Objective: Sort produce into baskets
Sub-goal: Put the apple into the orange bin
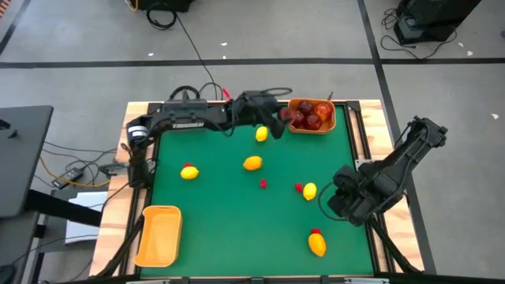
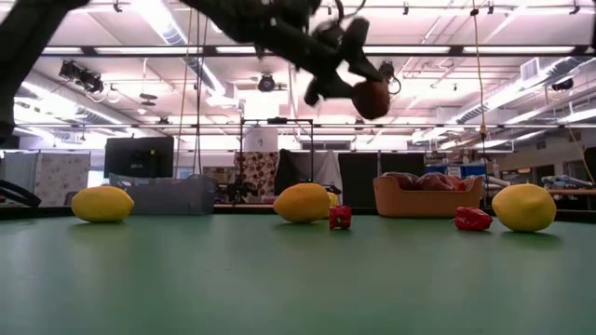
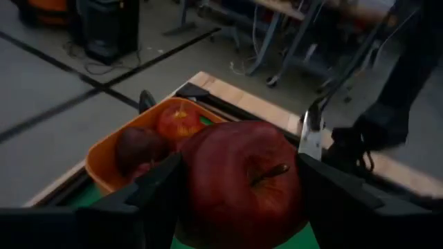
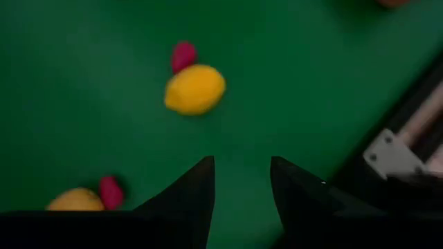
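Observation:
My left gripper (image 1: pixel 282 120) is shut on a dark red apple (image 3: pixel 242 183), high above the table in the low view (image 2: pixel 372 98), just left of the far-right orange basket (image 1: pixel 334 118). That basket holds several red fruits (image 3: pixel 176 121). A second orange basket (image 1: pixel 159 234) stands at the near left. Several yellow lemons, such as one (image 1: pixel 252 163) at the centre, and small red bits (image 1: pixel 263 184) rest on the green mat. My right gripper (image 4: pixel 241 169) is open and empty above the mat, beside a lemon (image 1: pixel 309 190). No grey tray shows. My left gripper pinches the apple by its two opposite sides (image 3: pixel 194 187) between its two fingers, with the stem (image 3: pixel 271 173) facing the wrist camera. The fingers come from the table's left, slanting down. The apple is lifted clear of the table, near the basket's left rim.
The table has a raised wooden border (image 1: pixel 134 110). Lemons lie at the left (image 1: pixel 189 172), the far centre (image 1: pixel 261 134) and the near right (image 1: pixel 316 244), several with a red bit beside them. The right arm (image 1: pixel 394 166) stands over the right edge.

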### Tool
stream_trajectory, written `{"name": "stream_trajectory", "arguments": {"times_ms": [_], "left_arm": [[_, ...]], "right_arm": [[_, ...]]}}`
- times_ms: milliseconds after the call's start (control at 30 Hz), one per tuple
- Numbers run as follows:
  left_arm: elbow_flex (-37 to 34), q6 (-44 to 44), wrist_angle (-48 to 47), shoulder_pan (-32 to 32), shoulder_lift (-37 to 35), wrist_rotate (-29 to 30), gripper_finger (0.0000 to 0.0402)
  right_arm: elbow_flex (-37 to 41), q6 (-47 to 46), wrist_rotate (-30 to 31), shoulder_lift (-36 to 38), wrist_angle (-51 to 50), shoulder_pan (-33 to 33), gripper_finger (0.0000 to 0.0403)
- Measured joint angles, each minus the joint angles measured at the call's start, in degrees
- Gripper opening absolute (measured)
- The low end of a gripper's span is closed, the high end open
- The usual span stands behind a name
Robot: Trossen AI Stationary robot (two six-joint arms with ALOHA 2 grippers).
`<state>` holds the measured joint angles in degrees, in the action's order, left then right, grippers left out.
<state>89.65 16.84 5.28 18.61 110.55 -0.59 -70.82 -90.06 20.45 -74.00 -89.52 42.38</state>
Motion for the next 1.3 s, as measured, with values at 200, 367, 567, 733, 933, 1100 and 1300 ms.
{"name": "stream_trajectory", "arguments": {"times_ms": [200, 367, 567, 733, 933, 1100, 1300], "left_arm": [[-0.09, 4.84, 14.16, 5.29, 7.65, -5.93, 0.0262], [4.72, 3.53, 18.64, 8.77, 14.72, -12.73, 0.0262], [19.9, 0.29, 15.75, 9.93, 23.93, -20.97, 0.0264], [33.45, -4.91, 6.16, 9.84, 31.27, -21.53, 0.0264], [45.21, -6.1, -4.43, 9.64, 37.7, -22.34, 0.0269], [44.08, -6.29, -2.54, 9.11, 38.76, -22.87, 0.0288], [44.06, -10.96, 0.33, 8.41, 38.55, -17.55, 0.032]], "right_arm": [[0.05, -2.73, 1.29, 1.46, -0.36, -3.98, 0.0153], [0.06, -8.54, -2.44, 1.69, 0.13, -6.95, 0.0153], [0.08, -12.42, -4.28, 1.69, 0.31, -9.63, 0.0153], [0.1, -13.93, -7.22, 1.69, 1.01, -11.74, 0.0153], [0.1, -17.27, -7.07, 1.69, 2.15, -11.84, 0.0153], [0.1, -17.67, -7.09, 1.69, 2.42, -11.84, 0.0153], [0.1, -17.72, -7.09, 1.67, 2.45, -11.84, 0.0153]]}}
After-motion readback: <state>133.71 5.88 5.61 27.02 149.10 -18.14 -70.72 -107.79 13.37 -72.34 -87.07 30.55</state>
